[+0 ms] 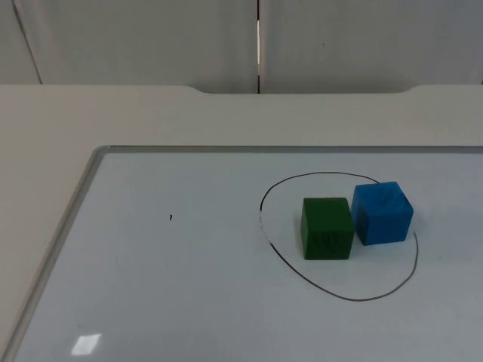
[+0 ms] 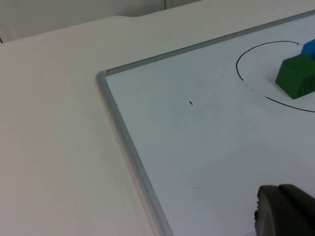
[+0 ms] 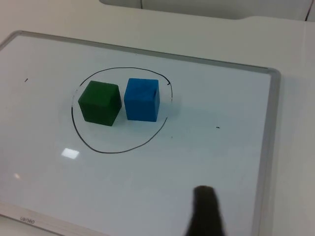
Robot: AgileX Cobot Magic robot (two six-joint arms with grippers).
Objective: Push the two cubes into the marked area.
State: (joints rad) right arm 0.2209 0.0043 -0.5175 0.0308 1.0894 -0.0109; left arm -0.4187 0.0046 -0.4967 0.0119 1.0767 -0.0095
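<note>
A green cube [image 1: 327,228] and a blue cube [image 1: 383,212] stand side by side, close together, on a whiteboard [image 1: 151,286]. Both sit inside a hand-drawn black oval [image 1: 339,296], the blue one close to its right line. The right wrist view looks at the green cube [image 3: 100,102], the blue cube [image 3: 142,99] and the oval [image 3: 113,150] from a distance, with my right gripper [image 3: 206,211] well back from them. My left gripper [image 2: 285,211] hovers over the board's bare part, far from the green cube [image 2: 298,76] and the blue cube [image 2: 310,47].
The whiteboard lies flat on the pale table and has a raised grey frame [image 1: 83,188] with a rounded corner [image 2: 101,76]. A small black mark [image 1: 170,218] is on the board left of the oval. The grey partition wall [image 1: 151,38] closes the back.
</note>
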